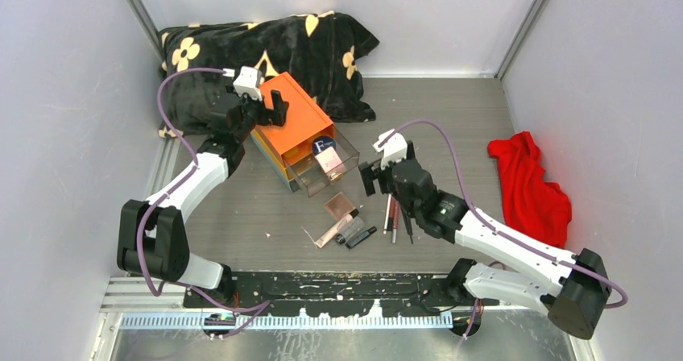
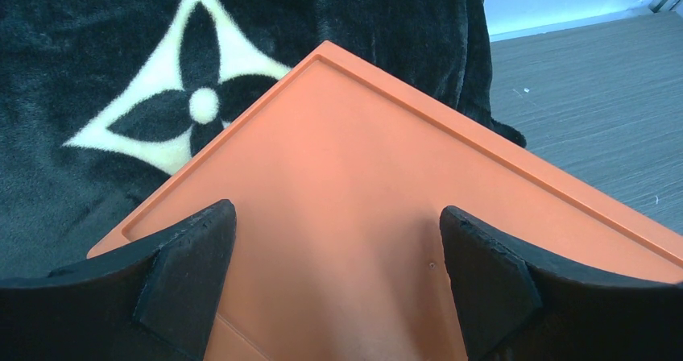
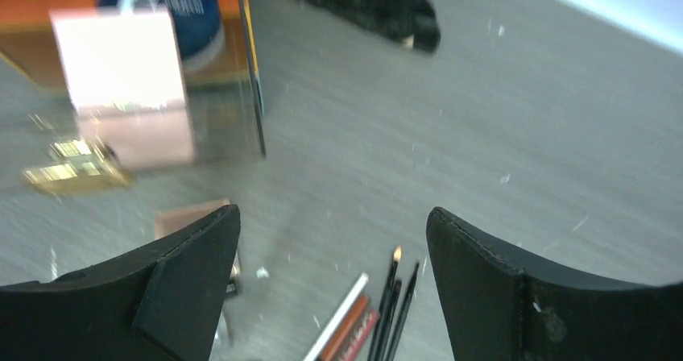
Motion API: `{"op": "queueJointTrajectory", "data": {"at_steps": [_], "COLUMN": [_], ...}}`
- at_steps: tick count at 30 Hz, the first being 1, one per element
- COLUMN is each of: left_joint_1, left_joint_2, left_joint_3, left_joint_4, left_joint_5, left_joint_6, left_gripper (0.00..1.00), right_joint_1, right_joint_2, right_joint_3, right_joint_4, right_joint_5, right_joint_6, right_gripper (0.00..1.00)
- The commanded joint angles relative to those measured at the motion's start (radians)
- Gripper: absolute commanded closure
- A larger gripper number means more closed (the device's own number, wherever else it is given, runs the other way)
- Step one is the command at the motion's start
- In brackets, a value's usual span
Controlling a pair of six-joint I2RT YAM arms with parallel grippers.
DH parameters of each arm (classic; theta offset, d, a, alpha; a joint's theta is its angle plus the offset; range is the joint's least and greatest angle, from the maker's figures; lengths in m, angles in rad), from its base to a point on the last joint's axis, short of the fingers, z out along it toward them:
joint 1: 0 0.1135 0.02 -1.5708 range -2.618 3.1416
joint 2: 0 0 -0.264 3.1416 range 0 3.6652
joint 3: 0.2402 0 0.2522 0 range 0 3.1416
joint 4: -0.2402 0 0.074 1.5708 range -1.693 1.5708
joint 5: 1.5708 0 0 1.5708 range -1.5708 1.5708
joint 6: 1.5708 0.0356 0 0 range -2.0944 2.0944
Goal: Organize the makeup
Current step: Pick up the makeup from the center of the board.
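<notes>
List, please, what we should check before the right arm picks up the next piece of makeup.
1. Right gripper open and empty: ok.
2. Clear drawer pulled out, with room left beside the pink compact and round compact: ok.
3. Left gripper steadying the orange box: cannot tell; it is open above it, contact unseen.
4. Pencils separated enough for a single grasp: not ok; they lie bunched together.
5. Red cloth away from the likely path: ok.
</notes>
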Motion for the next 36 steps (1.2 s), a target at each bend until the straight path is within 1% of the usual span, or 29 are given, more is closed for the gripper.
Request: {"op": "queueJointTrajectory", "data": {"at_steps": [1,4,8,11,15,24,28,36], "left_joint_1": [0.013,0.013,0.013,0.013,0.013,0.013,0.013,0.013], "left_joint_2": [0.052,0.051,0.054,0.052,0.058,0.077,0.079,0.079], "left_joint_3": [-0.081,-0.080,-0.079,-0.082,-0.085,-0.088,-0.088,-0.091], "left_joint_4": [-0.333,-0.332,-0.330,-0.330,-0.332,-0.323,-0.323,-0.327], "left_joint_5": [-0.028,-0.031,-0.027,-0.029,-0.032,-0.030,-0.029,-0.031], "left_joint_6": [-0.068,-0.069,-0.075,-0.076,-0.070,-0.064,-0.062,-0.056], "left_gripper": [0.03,0.03,0.03,0.03,0.03,0.03,0.03,0.03], "right_joint_1": [0.000,0.001,0.001,0.007,0.032,0.138,0.163,0.183], "right_joint_2": [-0.063,-0.060,-0.047,-0.006,0.055,0.222,0.302,0.418], "right_joint_3": [-0.119,-0.186,-0.268,-0.306,-0.335,-0.345,-0.343,-0.302], "right_joint_4": [0.032,0.058,0.158,0.223,0.312,0.488,0.574,0.624], "right_joint_5": [-0.028,-0.063,-0.100,-0.122,-0.126,-0.089,-0.095,-0.103], "right_joint_6": [0.083,0.124,0.172,0.193,0.209,0.230,0.238,0.207], "right_gripper": [0.10,0.10,0.07,0.03,0.02,0.02,0.02,0.00]}}
